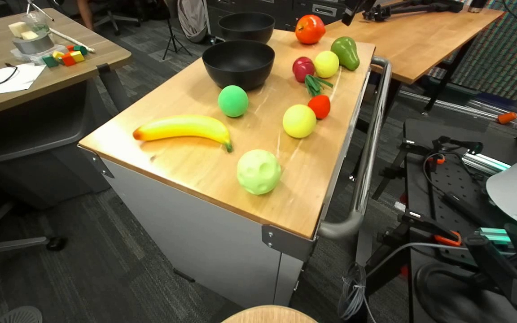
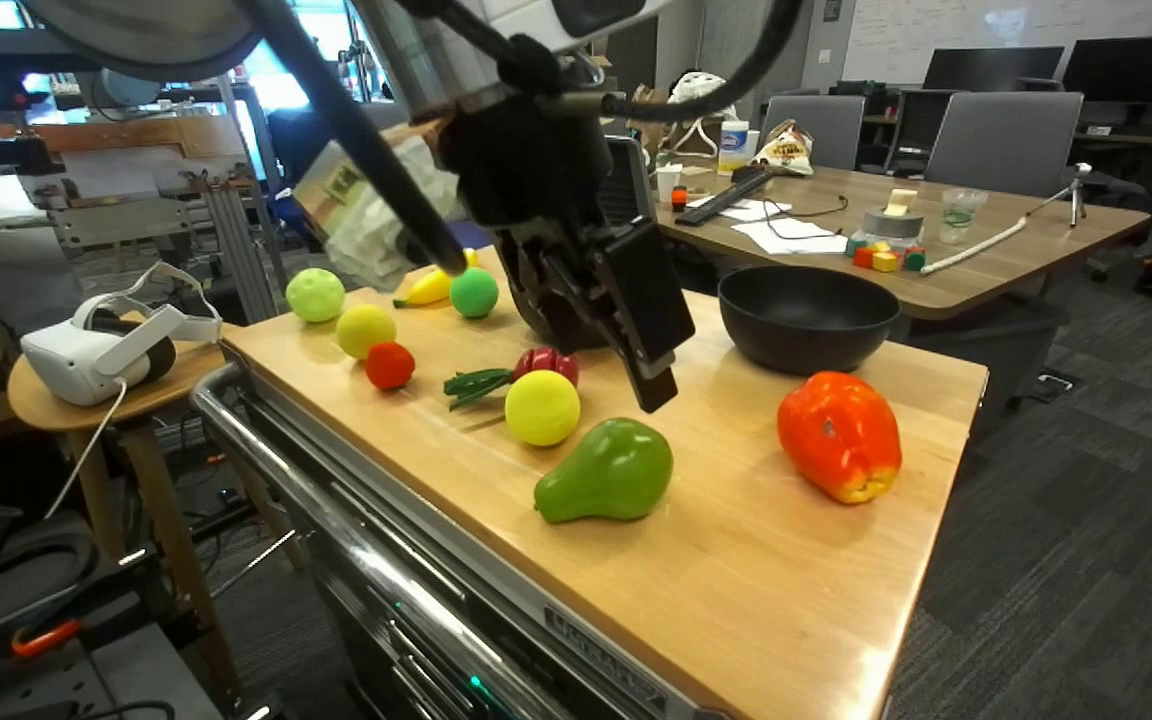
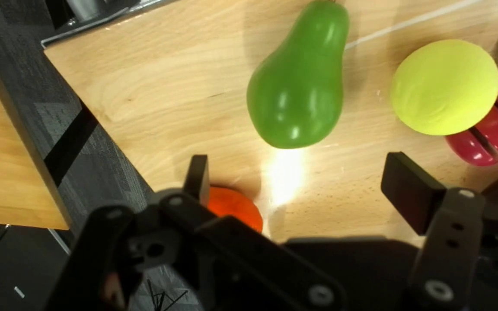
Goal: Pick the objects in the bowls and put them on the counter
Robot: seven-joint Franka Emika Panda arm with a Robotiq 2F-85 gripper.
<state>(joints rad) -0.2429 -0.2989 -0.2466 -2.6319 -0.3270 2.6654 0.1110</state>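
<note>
Jaws are spread above the desk point(image 3: 145, 99), nothing pinched. The green pear point(image 3: 298, 86) is judged light, stiff and slippery, best taken across its belly.

Black bowls point(image 1: 239, 72), yellow banana point(image 1: 182, 127), green pear point(image 3: 298, 93), orange-red fruit point(image 2: 839, 435), pale wood-grained counter point(image 2: 746, 590).

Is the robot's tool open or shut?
Open: in the wrist view, the tool has its fingers wide apart, with wooden counter showing between them.
</note>
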